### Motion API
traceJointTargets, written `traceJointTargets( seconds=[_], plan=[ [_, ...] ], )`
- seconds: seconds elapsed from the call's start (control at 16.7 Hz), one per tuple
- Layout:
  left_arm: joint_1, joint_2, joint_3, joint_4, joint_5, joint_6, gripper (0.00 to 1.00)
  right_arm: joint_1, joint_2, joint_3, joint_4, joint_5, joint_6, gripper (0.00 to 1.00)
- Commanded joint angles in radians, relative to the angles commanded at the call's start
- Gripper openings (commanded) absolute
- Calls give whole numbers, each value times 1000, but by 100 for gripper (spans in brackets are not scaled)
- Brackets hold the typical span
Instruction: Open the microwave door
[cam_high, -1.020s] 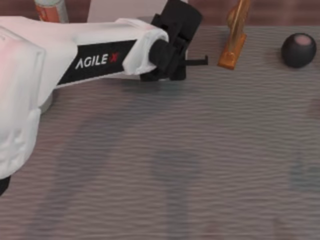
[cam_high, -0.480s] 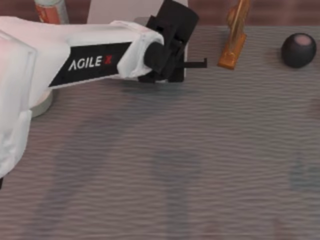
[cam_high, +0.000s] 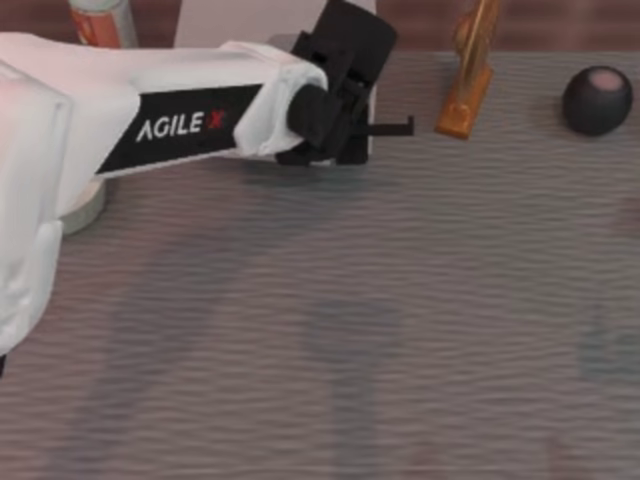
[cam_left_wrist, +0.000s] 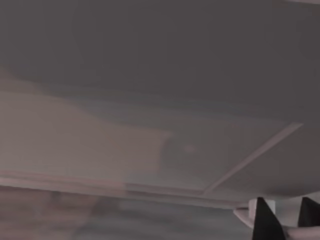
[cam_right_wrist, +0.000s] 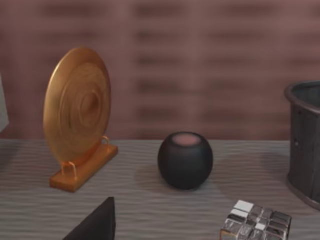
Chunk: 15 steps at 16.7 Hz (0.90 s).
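While the left gripper (cam_high: 395, 125) reaches beside the boxy grey-white microwave (cam_high: 250, 20), its jaws straddle the slim pale handle of the white-framed microwave door (cam_left_wrist: 165, 125); their grip is unclear.

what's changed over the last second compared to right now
The left arm swung slightly toward the table's far left edge a second ago, carrying the left gripper with it along the microwave door; in the last half second it hardly moved. The orange disc on its stand, the black ball and the can stayed where they were.
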Motion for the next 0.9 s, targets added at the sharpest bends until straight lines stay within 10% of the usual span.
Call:
traceJointTargets(
  seconds=[0.9],
  plan=[
    [-5, -2, -10, 5, 11, 5, 0, 0, 0, 0, 0, 0, 0, 100]
  ],
)
